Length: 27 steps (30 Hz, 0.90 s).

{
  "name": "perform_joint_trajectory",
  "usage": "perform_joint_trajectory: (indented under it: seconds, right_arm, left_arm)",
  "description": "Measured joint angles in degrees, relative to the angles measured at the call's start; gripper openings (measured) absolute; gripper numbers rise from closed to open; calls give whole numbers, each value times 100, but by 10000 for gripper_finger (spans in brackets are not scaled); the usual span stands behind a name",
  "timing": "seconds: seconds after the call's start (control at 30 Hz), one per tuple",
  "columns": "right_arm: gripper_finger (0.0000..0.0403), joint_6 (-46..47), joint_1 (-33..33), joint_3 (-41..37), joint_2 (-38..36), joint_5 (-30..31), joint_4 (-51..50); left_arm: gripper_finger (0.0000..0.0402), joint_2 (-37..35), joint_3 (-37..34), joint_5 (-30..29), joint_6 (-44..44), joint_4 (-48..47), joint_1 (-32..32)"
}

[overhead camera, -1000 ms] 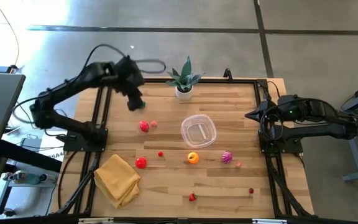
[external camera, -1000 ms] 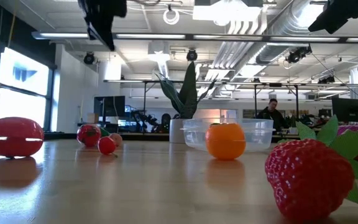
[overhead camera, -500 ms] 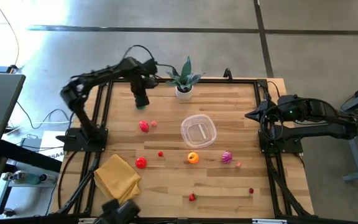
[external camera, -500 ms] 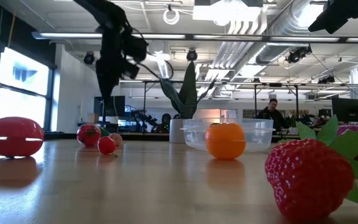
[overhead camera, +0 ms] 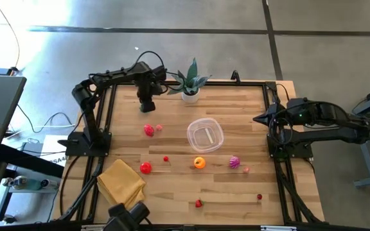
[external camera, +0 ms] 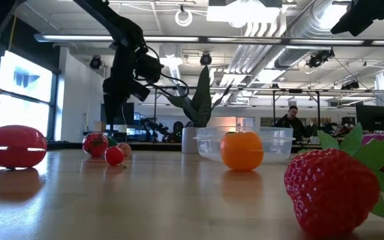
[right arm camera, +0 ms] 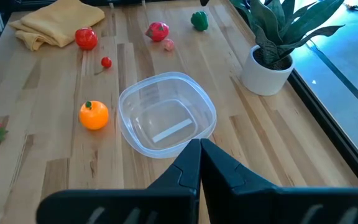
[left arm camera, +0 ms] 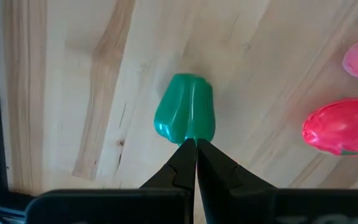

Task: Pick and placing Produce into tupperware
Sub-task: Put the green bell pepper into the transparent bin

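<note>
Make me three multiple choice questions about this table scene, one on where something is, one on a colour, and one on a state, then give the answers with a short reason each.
1. Where does the left tool hang?
A. Above the green pepper
B. Inside the tupperware
C. Over the yellow cloth

2. What colour is the round fruit lying nearest the tupperware?
A. Blue
B. Orange
C. White

3. What state is the tupperware in?
A. Full of produce
B. Covered by a lid
C. Empty and open

Answers:
1. A, the left wrist view shows the shut fingertips right over the green pepper, near the potted plant.
2. B, the right wrist view shows an orange fruit beside the tub's rim.
3. C, the right wrist view looks through the clear tub to bare wood, with no lid on it.
</note>
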Motion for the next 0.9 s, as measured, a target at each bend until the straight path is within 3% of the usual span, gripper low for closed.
perform_joint_trajectory:
  seconds: [0.37,0.7,0.9]
  right_arm:
    - [0,-2,0,0,0,0,2]
    - [0,-2,0,0,0,1,2]
    - [0,-2,0,0,0,1,2]
  left_arm:
    - [19,0,0,-27,-289,-29,-3]
    - [155,0,0,-151,11,-23,-3]
    - [204,0,-146,-148,262,164,-3]
